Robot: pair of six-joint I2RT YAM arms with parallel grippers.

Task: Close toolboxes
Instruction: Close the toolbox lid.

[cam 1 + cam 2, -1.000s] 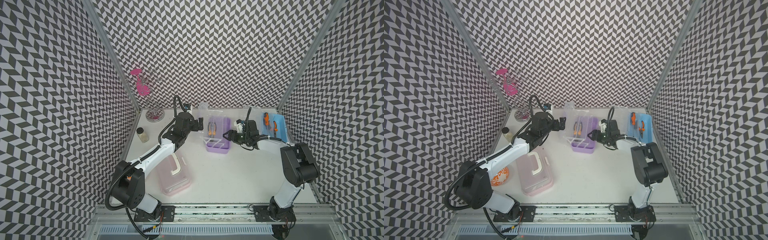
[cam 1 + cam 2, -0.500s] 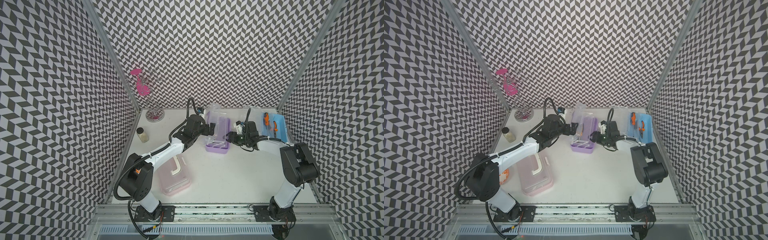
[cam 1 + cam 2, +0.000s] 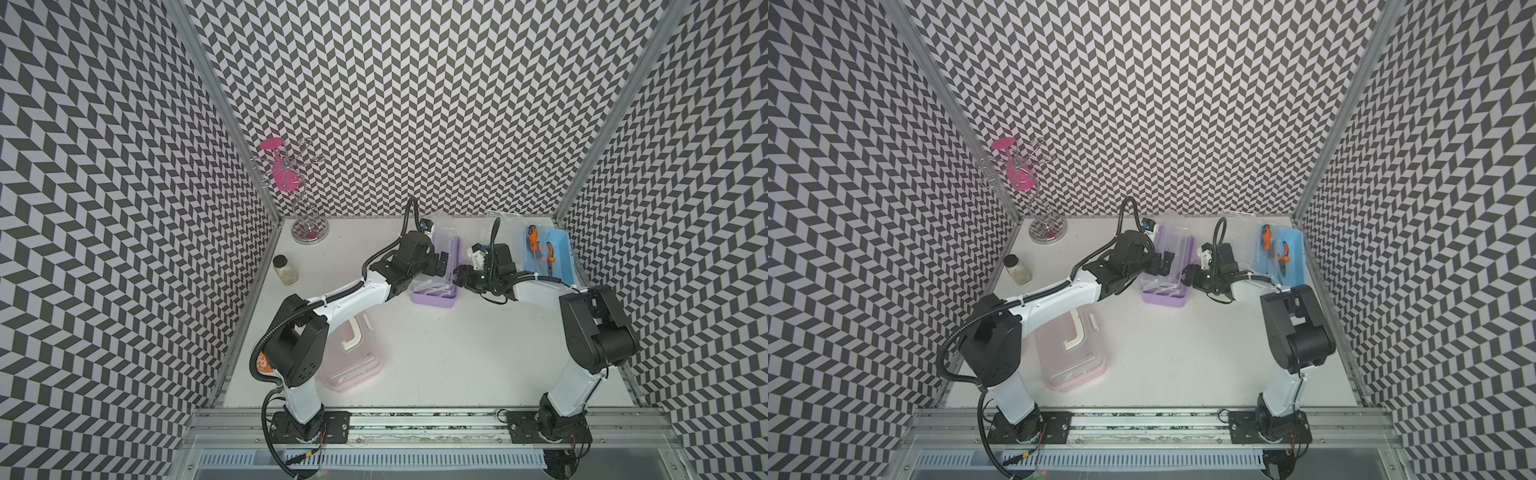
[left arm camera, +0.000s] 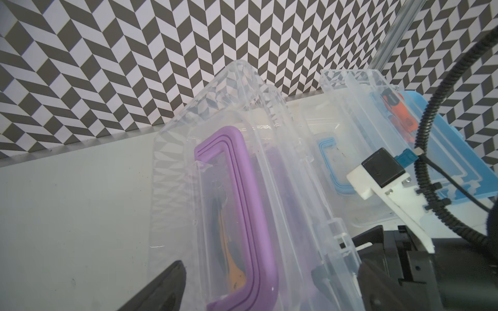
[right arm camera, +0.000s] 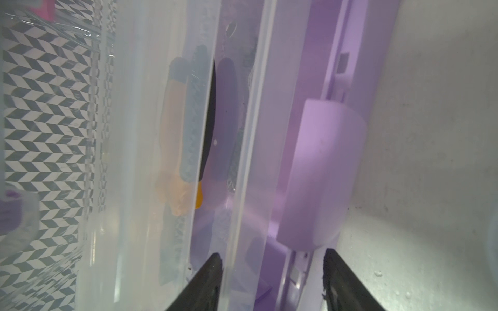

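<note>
At the back of the worktop [image 3: 457,353], the spread-fingered left hand [image 3: 444,262] tips the purple toolbox [image 3: 432,296]'s clear lid [image 4: 242,161] toward shutting. The right hand [image 3: 459,275] straddles its side, apparently steadying it; whether clamped is unclear.

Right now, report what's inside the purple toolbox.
The purple toolbox holds an orange-handled tool, seen through its clear lid; the left gripper hides the rest.

A small glass jar [image 3: 285,269] with a black cap sits at 10 o'clock on the white table [image 3: 457,353]; at 11 o'clock, a chrome wire stand [image 3: 309,232] holds a pink glass [image 3: 286,179] upside down against chevron-patterned walls [image 3: 415,104].
</note>
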